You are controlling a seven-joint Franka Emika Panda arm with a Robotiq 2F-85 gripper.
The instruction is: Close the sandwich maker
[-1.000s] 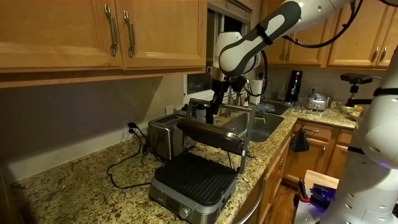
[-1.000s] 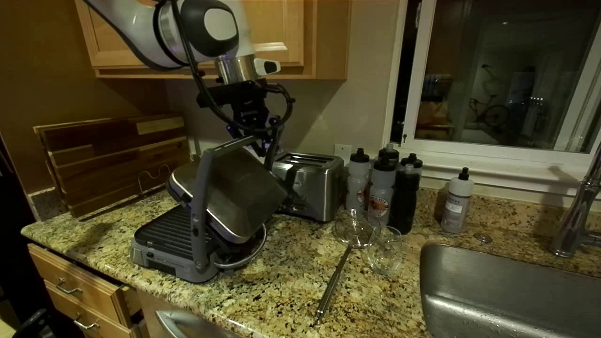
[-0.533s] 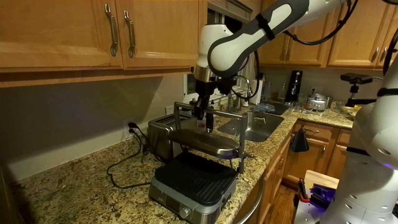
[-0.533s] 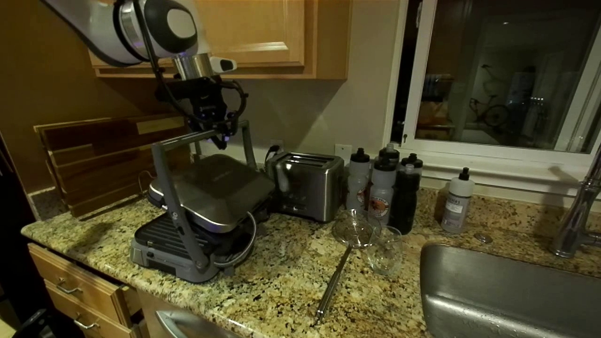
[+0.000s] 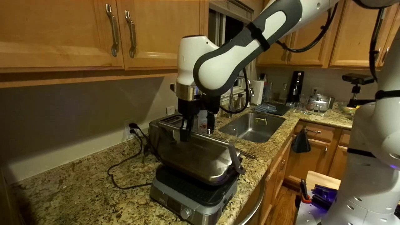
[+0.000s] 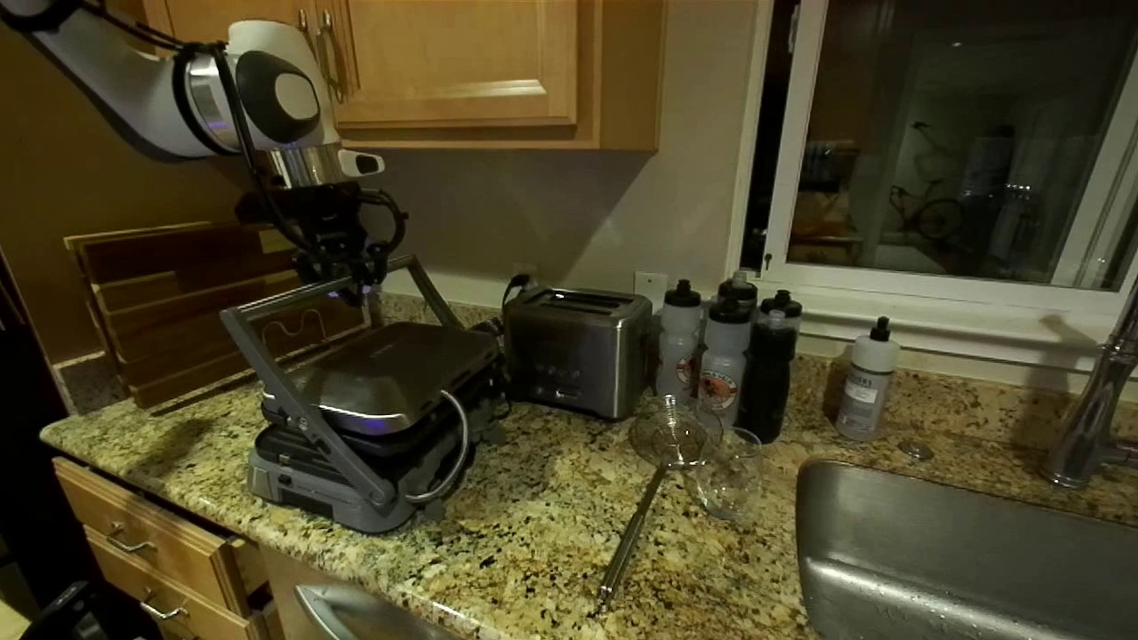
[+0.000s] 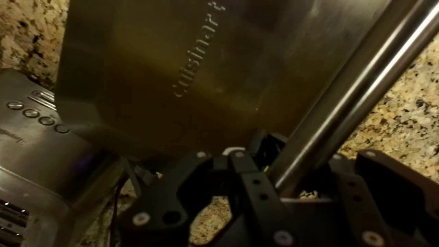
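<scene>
The sandwich maker (image 5: 187,203) stands on the granite counter, also in an exterior view (image 6: 329,502). Its brushed metal lid (image 5: 193,156) hangs low over the dark ribbed lower plate (image 6: 280,449), with a gap between them at the front. The lid's top fills much of the wrist view (image 7: 154,68). The handle bar (image 6: 276,300) slants up and forward on its two side arms. My gripper (image 5: 198,133) is open astride the bar, one finger on each side. In the wrist view the bar (image 7: 346,99) passes between the fingers; the fingertips are partly hidden.
A silver toaster (image 6: 578,356) stands close beside the sandwich maker. Several bottles (image 6: 725,356), glasses (image 6: 729,471) and a metal utensil (image 6: 631,533) are between it and the sink (image 6: 960,551). A wooden board (image 6: 204,307) leans behind. Cabinets (image 5: 165,37) hang above.
My gripper has moved down and toward the front of the sandwich maker. The handle has swung forward and down with it, and the lid has come down close over the lower plate.
</scene>
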